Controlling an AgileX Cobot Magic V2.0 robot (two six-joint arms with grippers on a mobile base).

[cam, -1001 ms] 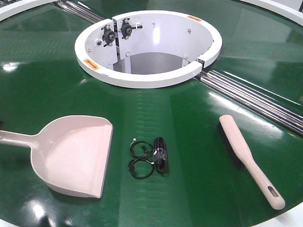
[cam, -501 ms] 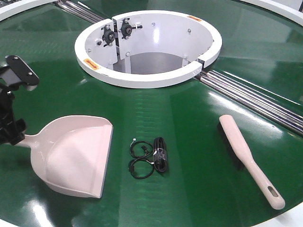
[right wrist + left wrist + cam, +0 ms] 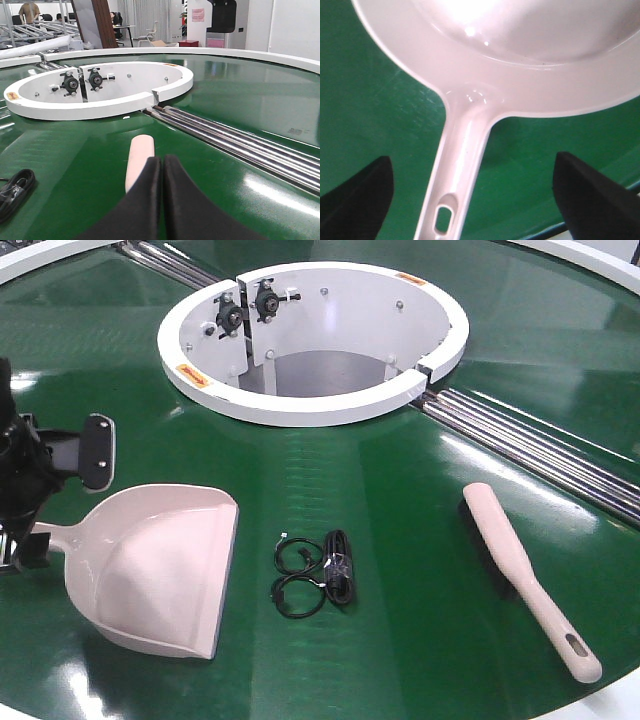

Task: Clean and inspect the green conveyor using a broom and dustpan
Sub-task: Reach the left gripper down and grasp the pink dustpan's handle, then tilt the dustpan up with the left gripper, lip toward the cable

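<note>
Dustpan [image 3: 160, 570] lies on green conveyor [image 3: 400, 490], handle inside the spread left hand [image 3: 472, 200]; right hand [image 3: 161, 170] pressed together short of broom [image 3: 140, 155].

Probably an industrial workshop: a large green conveyor [image 3: 380, 480] with steel rollers [image 3: 220, 137], a distant office chair [image 3: 151, 35].

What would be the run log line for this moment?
left gripper: open, astride dustpan handle | right gripper: shut, empty | broom: lying on green conveyor, untouched

The green conveyor [image 3: 400, 500] carries the dustpan [image 3: 165, 570] at 8 o'clock, a coiled black cable [image 3: 320, 572] at 6, the broom [image 3: 525, 575] at 4.
</note>
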